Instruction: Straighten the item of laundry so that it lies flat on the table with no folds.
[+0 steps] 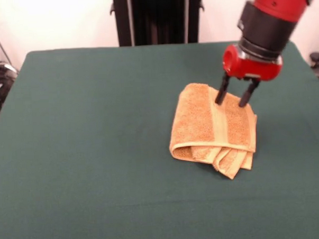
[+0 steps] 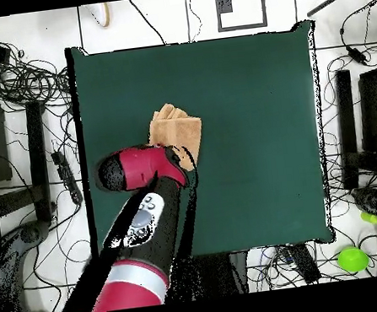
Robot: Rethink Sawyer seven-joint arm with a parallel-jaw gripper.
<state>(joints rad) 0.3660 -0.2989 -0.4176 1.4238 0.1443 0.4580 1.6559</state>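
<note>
Folded in layers right of centre in the front view: a tan terry towel (image 1: 213,130), bunched into a thick pad, with several stacked edges fanned out at its lower right corner and a paler woven band running down its top face. Poised at its upper right edge, the red gripper (image 1: 235,97), two dark fingers (image 1: 221,95) spread moderately apart, tips at or just above the cloth near the band, nothing held. Soft, light and limp by the look of it, likely to drape and drag rather than slide stiffly; terry pile probably clings a little to the felt. Best hold, as a judgement: a single top layer at a free corner or along the fanned edges, pinched thin, since a deep bite would lift the whole stack. Underneath, a broad dark green table (image 1: 87,154), plenty of bare space toward the left and bottom of the frame for unfolding. In the overhead view, towel at centre left, partly hidden by the arm (image 2: 141,228); cables (image 2: 21,81) and equipment around the table.
</note>
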